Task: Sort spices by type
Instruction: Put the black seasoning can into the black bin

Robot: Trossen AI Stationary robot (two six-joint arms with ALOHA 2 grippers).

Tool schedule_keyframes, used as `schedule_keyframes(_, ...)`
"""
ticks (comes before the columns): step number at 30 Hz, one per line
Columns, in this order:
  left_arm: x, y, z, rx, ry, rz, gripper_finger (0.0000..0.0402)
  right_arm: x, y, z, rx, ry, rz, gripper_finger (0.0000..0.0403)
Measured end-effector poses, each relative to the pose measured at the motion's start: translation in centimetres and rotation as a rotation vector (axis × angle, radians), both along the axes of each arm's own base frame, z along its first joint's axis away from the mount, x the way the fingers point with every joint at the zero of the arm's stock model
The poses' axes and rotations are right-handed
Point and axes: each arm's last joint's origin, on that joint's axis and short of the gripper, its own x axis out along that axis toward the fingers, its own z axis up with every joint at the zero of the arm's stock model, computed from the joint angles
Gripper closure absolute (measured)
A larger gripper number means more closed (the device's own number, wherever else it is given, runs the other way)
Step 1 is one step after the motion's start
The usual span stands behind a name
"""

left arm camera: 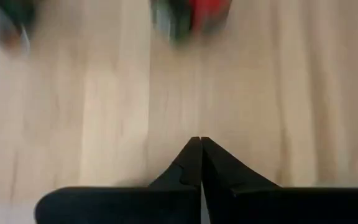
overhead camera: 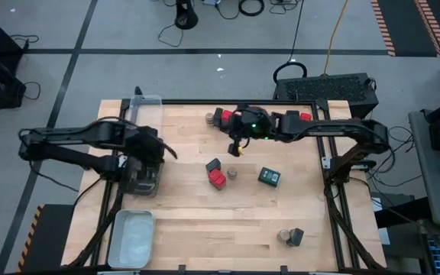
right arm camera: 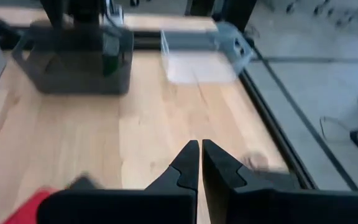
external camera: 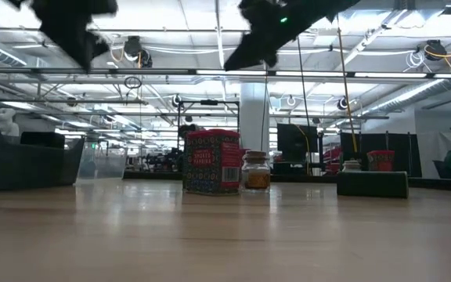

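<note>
R jaws point(overhead camera: 236, 150) clenched, empty, hovering mid-table. Nearest spices: red tin point(overhead camera: 217, 179) + round jar point(overhead camera: 234, 173) just toward the near edge from me, dark tin point(overhead camera: 270, 176) beside. L jaws point(overhead camera: 147, 153) clenched, empty, over grey tray point(overhead camera: 138, 183); farther off. Path looks clear.

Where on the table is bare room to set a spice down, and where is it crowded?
The widest bare patch lies between the pale tray at the near left corner and the jar and dark tin pair near right. It is crowded at the middle, around the red tins, and at the far edge under the right pincer.
</note>
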Motion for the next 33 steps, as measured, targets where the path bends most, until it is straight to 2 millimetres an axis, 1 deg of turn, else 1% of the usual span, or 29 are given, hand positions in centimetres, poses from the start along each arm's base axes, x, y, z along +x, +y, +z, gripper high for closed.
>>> schedule_keyframes(3, -0.5, -0.4, 1.7, -0.002, -0.192, -0.011, 0.0398, -2.0, 0.0, 1.2, 0.022, 0.046, -0.028, 0.0403)
schedule_keyframes(4, -0.6, -0.6, 2.3, -0.001, -0.25, -0.017, 0.0397, -2.7, -0.1, 1.5, 0.03, 0.069, -0.061, 0.0403)
schedule_keyframes(7, -1.0, -0.8, 3.5, 0.0, -0.386, -0.035, 0.0392, -5.0, -1.3, 1.7, 0.05, 0.164, -0.215, 0.0398)
schedule_keyframes(9, -1.2, -1.0, 4.0, 0.001, -0.435, -0.044, 0.0387, -6.6, -2.4, 1.3, 0.057, 0.271, -0.291, 0.0389)
schedule_keyframes(13, -1.5, -1.0, 4.1, 0.005, -0.439, -0.042, 0.0385, -9.2, -5.6, -0.1, 0.154, 0.449, -0.4, 0.0355)
schedule_keyframes(17, -1.4, -1.0, 3.9, 0.008, -0.427, -0.04, 0.0384, -11.1, -8.8, -1.0, 0.128, 0.573, -0.435, 0.0302)
schedule_keyframes(21, -1.4, -1.0, 3.9, 0.029, -0.426, -0.06, 0.0383, -12.4, -11.6, -1.0, 0.079, 0.672, -0.405, 0.0252)
schedule_keyframes(24, -1.4, -1.0, 3.9, 0.033, -0.427, -0.064, 0.0383, -13.3, -13.3, -1.2, 0.119, 0.761, -0.422, 0.0224)
schedule_keyframes(26, -1.4, -1.0, 3.9, 0.036, -0.426, -0.068, 0.0383, -13.7, -14.2, -1.6, 0.132, 0.812, -0.414, 0.0211)
schedule_keyframes(29, -1.5, -1.0, 3.8, 0.05, -0.415, -0.091, 0.0382, -14.0, -15.5, -2.8, 0.129, 0.887, -0.363, 0.0199)
schedule_keyframes(33, -1.5, -1.0, 3.7, 0.058, -0.405, -0.102, 0.0382, -14.5, -16.7, -4.9, 0.168, 1.017, -0.281, 0.02)
